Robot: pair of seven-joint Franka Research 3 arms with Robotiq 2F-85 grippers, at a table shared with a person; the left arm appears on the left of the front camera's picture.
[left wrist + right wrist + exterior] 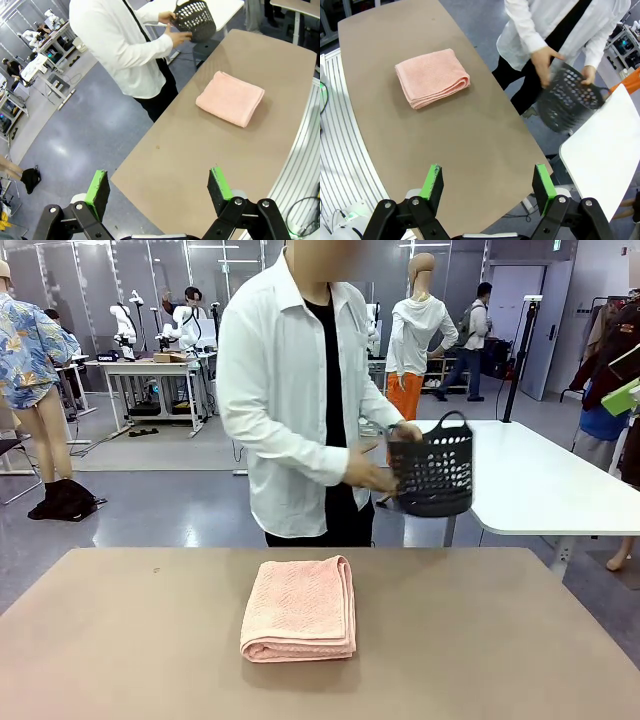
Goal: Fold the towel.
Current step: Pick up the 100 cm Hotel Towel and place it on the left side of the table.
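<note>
The salmon-pink towel (pixel 300 609) lies folded into a thick rectangle in the middle of the brown table (pixel 500 640), rounded fold toward me. The left wrist view shows the towel (pixel 230 98) far ahead of my left gripper (pixel 159 186), which is open and holds nothing, high above the table. The towel (pixel 432 77) also lies well beyond my right gripper (pixel 488 186), open with nothing between its green pads. Behind the table a person in a white shirt holds a dark plastic basket (pixel 434 470) in both hands, off the table.
A white table (pixel 540 480) stands behind the person to the right. The brown table's far edge (pixel 300 549) runs just in front of the person. White ribbed panels (pixel 340 150) border the table on the robot's side.
</note>
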